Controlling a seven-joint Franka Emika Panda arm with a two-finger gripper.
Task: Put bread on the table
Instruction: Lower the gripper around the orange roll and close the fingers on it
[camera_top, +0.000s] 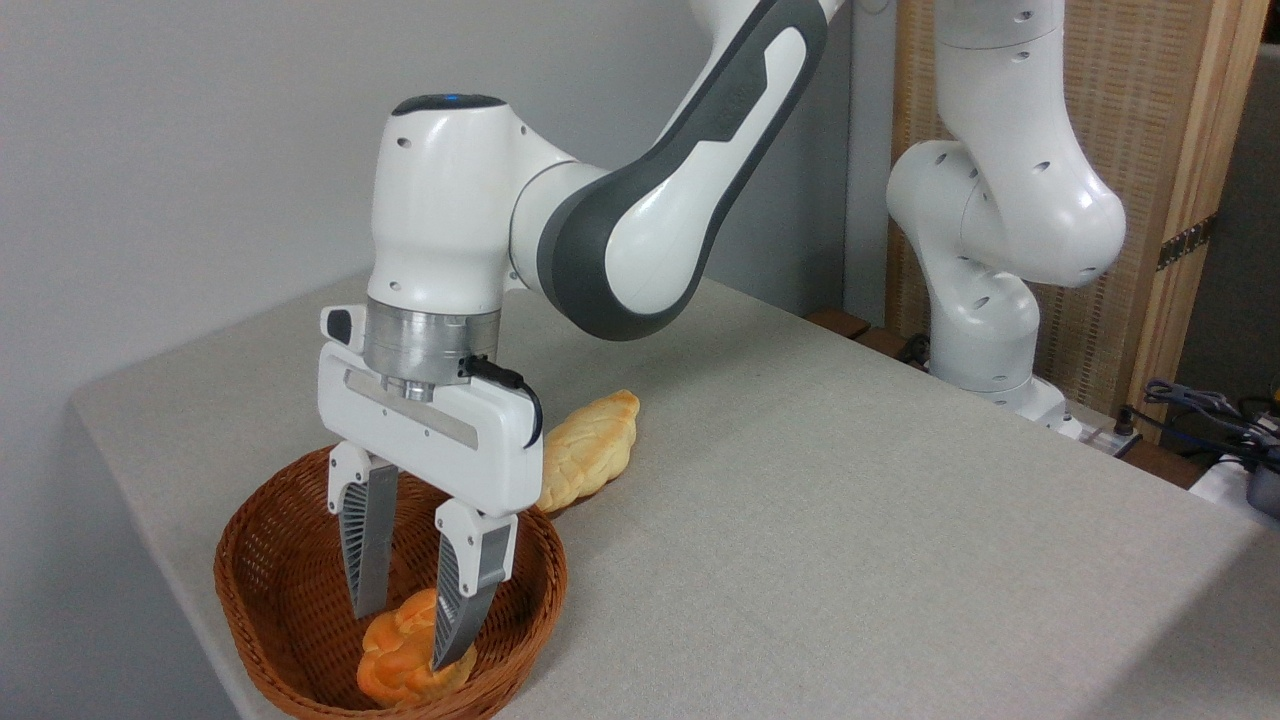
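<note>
The bread (405, 672), a small orange-golden knotted bun, lies in the bottom of a brown wicker basket (270, 560) near the table's front left corner. My gripper (405, 640) points down at a tilt into the basket and stands open, its ribbed fingers (365, 540) spread apart. The right fingertip overlaps the bun's right side and the left fingertip ends just above the bun's left edge. The bun rests on the basket floor. The table (850, 520) is covered in light grey-beige cloth.
A longer pale-yellow braided loaf (590, 445) lies on the cloth just behind the basket, to the right of the gripper body. The arm's white base (985, 330) stands at the table's far right edge, with cables (1200, 410) beyond it.
</note>
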